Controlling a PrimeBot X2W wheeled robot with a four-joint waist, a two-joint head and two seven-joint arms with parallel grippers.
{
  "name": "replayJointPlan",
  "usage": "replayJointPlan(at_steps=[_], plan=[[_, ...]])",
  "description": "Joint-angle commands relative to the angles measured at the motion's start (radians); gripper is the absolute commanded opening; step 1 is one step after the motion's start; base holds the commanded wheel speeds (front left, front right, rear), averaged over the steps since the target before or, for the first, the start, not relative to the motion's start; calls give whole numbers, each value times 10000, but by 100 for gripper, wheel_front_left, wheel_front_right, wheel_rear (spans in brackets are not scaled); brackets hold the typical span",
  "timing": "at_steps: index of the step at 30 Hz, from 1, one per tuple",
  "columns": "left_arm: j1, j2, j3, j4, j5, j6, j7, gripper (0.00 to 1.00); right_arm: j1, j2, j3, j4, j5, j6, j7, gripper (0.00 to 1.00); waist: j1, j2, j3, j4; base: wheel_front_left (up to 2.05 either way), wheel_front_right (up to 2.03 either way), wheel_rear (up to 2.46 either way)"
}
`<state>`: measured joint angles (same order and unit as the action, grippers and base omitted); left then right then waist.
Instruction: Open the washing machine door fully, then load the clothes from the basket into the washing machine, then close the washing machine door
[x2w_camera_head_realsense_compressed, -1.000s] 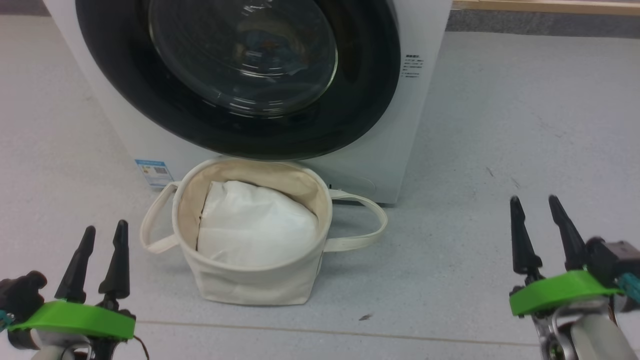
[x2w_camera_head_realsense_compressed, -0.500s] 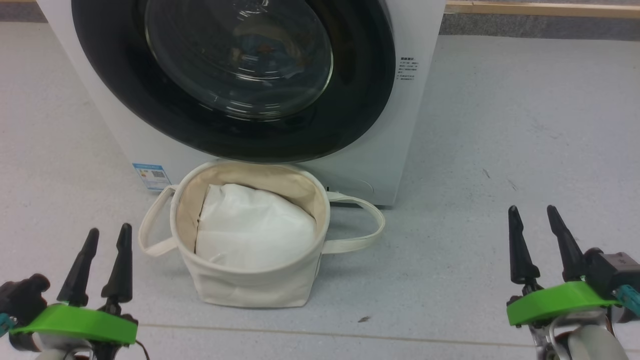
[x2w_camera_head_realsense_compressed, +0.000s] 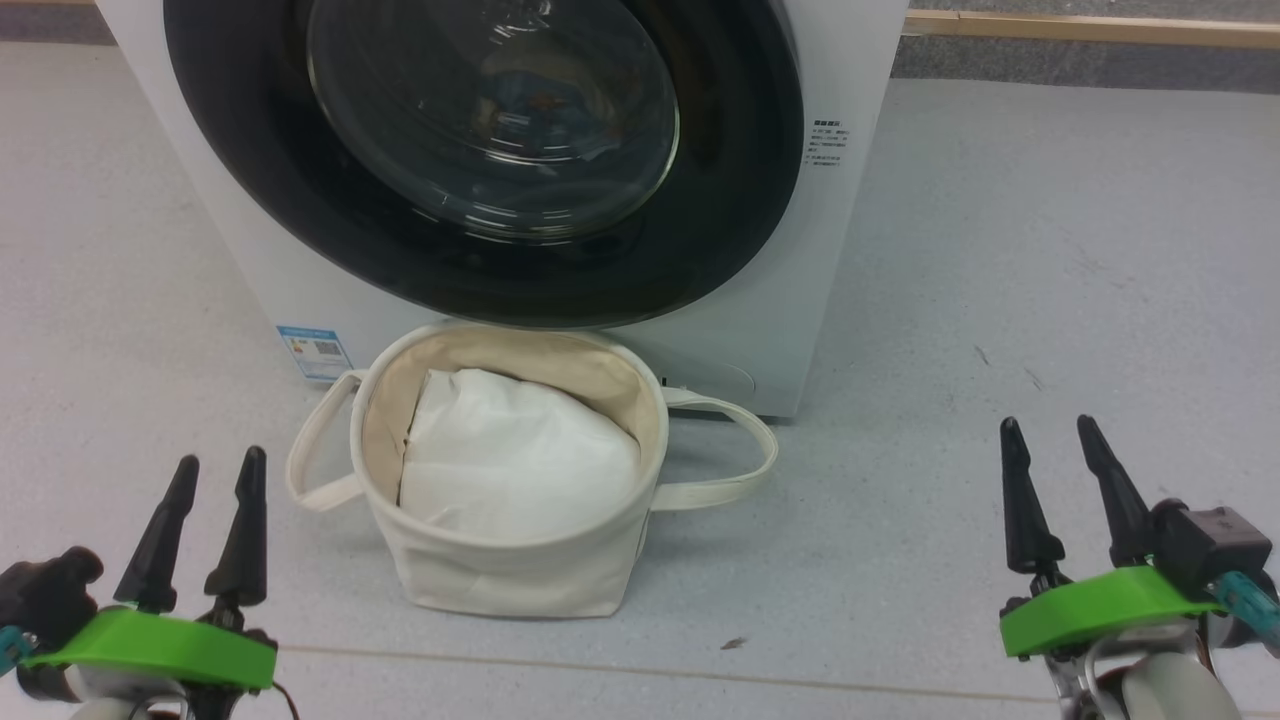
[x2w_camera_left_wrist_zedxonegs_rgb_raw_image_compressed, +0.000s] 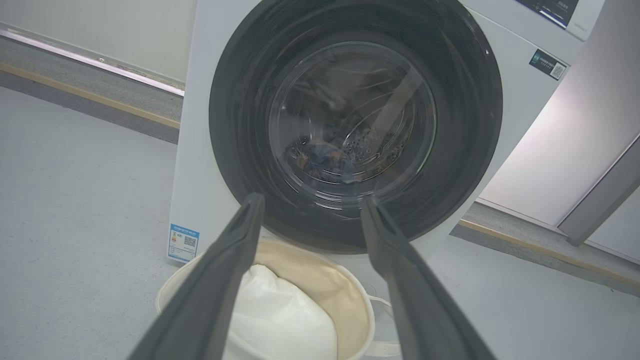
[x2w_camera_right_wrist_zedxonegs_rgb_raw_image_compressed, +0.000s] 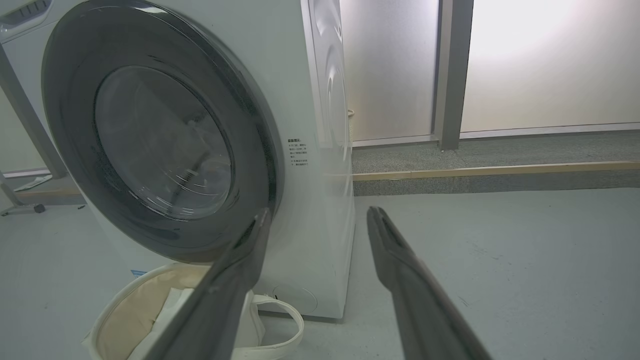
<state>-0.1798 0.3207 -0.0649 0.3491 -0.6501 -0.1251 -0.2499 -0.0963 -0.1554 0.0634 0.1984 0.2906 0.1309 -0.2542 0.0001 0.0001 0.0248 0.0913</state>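
One white washing machine (x2w_camera_head_realsense_compressed: 850, 250) stands on the grey floor (x2w_camera_head_realsense_compressed: 1050, 230) with its round, black-rimmed door (x2w_camera_head_realsense_compressed: 480, 260) closed; a small heap of clothes (x2w_camera_left_wrist_zedxonegs_rgb_raw_image_compressed: 325, 162) shows dimly behind the glass. One cream basket (x2w_camera_head_realsense_compressed: 520, 575) with two loop handles sits on the floor just in front of the machine, below the door, holding one plain white pad (x2w_camera_head_realsense_compressed: 520, 460). Two grippers hover low on either side of it, the left gripper (x2w_camera_head_realsense_compressed: 221, 458) and the right gripper (x2w_camera_head_realsense_compressed: 1046, 422), each with its two dark fingers (x2w_camera_head_realsense_compressed: 240, 540) spread apart and grasping nothing.
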Motion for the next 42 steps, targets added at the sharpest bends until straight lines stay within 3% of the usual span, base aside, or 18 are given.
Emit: replayJointPlan(at_steps=[1, 42], plan=[[-206, 326, 381, -366, 81, -56, -118, 100, -221, -10, 243, -258, -79, -2, -76, 100, -1, -1, -17, -8, 0, 0, 0], [-413, 414, 220, -208, -79, -56, -118, 100, -385, 101, 293, -93, -150, -2, -76, 100, -1, -1, 80, -14, 0, 0, 0]])
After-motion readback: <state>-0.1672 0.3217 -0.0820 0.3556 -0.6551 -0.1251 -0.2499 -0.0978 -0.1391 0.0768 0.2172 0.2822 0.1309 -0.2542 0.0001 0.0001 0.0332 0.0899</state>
